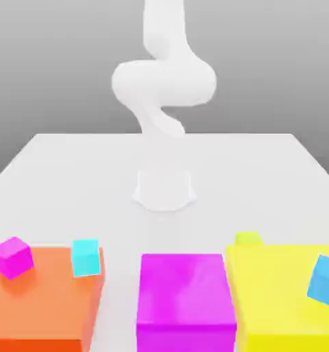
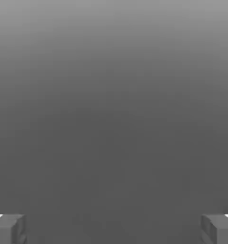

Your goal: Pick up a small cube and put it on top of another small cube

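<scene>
End effector [image 2: 114, 228] spread wide and empty, lime cube [image 1: 248, 238] half tucked at 12 o'clock behind yellow block [image 1: 284, 292], so could easily clip that.

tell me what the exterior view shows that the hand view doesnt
Exterior view alone: the white arm rising from its base on the white table, and three big blocks along the near edge: orange, magenta, yellow. Small magenta cube and small cyan cube sit on the orange block, a blue cube on the yellow block, and the small lime cube peeks from behind the yellow block.

Hand view alone: the pincer, its grey fingertips wide apart against plain grey.

Shared: the grey backdrop.
</scene>
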You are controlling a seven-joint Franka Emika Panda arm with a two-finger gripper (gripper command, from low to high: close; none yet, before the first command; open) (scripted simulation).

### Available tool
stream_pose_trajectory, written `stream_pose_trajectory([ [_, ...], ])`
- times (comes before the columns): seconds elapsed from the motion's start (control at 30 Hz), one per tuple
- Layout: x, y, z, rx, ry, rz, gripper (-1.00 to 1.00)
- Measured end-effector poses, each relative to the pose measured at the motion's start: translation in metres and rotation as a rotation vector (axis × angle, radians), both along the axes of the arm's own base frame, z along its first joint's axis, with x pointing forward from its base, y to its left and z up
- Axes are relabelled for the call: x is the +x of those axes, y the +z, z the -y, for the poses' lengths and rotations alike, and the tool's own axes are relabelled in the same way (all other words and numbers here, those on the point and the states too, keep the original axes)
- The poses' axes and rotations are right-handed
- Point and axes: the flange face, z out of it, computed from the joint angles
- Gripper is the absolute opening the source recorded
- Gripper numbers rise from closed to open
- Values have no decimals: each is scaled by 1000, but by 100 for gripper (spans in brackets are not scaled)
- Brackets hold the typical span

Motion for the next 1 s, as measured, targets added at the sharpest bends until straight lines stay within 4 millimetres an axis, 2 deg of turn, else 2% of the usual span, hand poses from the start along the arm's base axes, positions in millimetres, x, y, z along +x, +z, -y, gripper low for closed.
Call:
stream_pose_trajectory([
  [0.13,31,-99,-47,50,46,-149,0],
  [0.2,35,-149,-71,62,65,-223,0],
  [0.3,27,-223,-108,63,90,-334,0],
  [0.37,14,-269,-129,55,104,-404,0],
  [0.47,-16,-334,-154,28,119,-504,0],
  [0.63,-87,-428,-174,-51,134,-655,0],
  [0.7,-115,-457,-173,-87,136,-701,0],
  [0.73,-120,-465,-174,-93,137,-711,0],
  [1.0,-123,-508,-176,-90,143,-723,0],
])
